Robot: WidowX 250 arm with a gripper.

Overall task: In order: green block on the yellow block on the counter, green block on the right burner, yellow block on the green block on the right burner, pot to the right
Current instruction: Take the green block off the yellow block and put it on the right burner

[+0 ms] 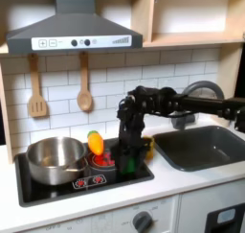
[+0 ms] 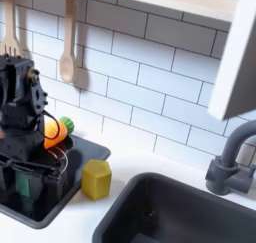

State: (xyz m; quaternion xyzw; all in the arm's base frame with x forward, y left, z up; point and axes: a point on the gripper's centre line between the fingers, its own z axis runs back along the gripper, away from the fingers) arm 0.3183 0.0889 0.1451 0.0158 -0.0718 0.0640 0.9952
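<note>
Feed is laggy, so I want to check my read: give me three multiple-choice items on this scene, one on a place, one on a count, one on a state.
1. The yellow block sits: A in the sink; B on the counter beside the hob; C on the hood.
2. The wall holds: A one wooden utensil; B two; C four.
3. The pot is: A lidded; B tipped over; C upright, open.
Key: B, it stands on the counter; B, a spatula and a spoon hang; C, its rim faces up, lidless.
</note>
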